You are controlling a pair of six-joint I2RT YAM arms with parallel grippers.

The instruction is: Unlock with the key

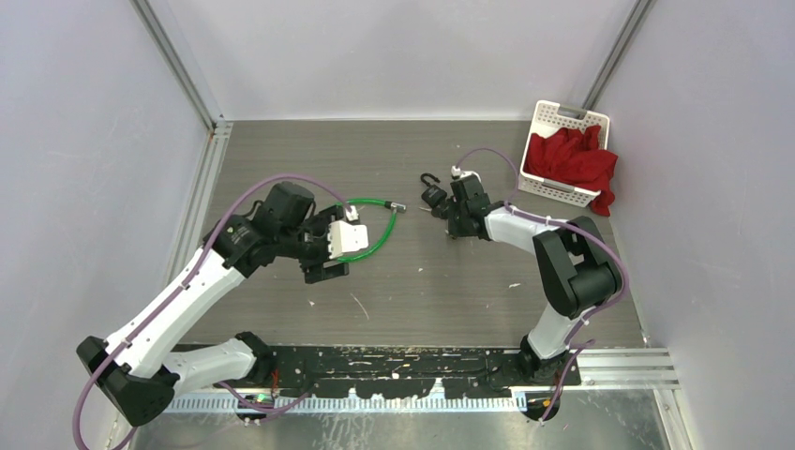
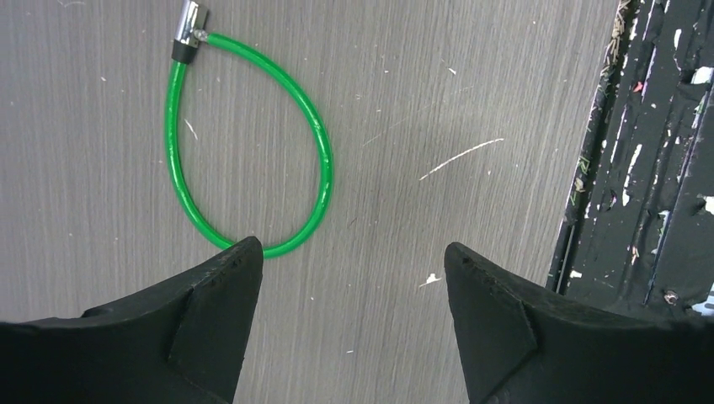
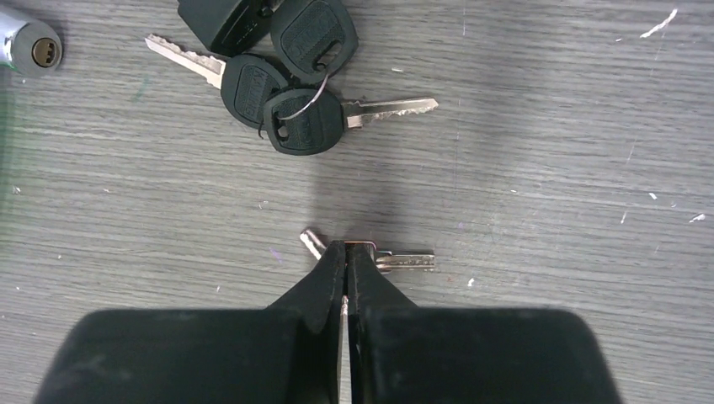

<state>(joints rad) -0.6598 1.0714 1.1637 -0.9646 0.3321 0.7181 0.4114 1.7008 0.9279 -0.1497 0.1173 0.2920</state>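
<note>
My right gripper (image 3: 347, 246) is shut on a small silver key (image 3: 406, 260) at the table surface; the blade sticks out to the right of the fingertips. A bunch of black-headed keys (image 3: 286, 84) lies just beyond, beside a black padlock (image 3: 221, 21). In the top view the padlock (image 1: 431, 194) has its shackle swung open, with my right gripper (image 1: 448, 217) next to it. A green cable lock (image 2: 320, 151) lies looped on the table with its metal end (image 2: 187, 29) at the far side. My left gripper (image 2: 354, 248) hovers open above the loop's near edge.
A white basket (image 1: 562, 117) with a red cloth stands at the back right. The cable lock's silver keyhole end (image 3: 34, 50) lies left of the keys. The black base rail (image 2: 640, 168) runs along the table's near edge.
</note>
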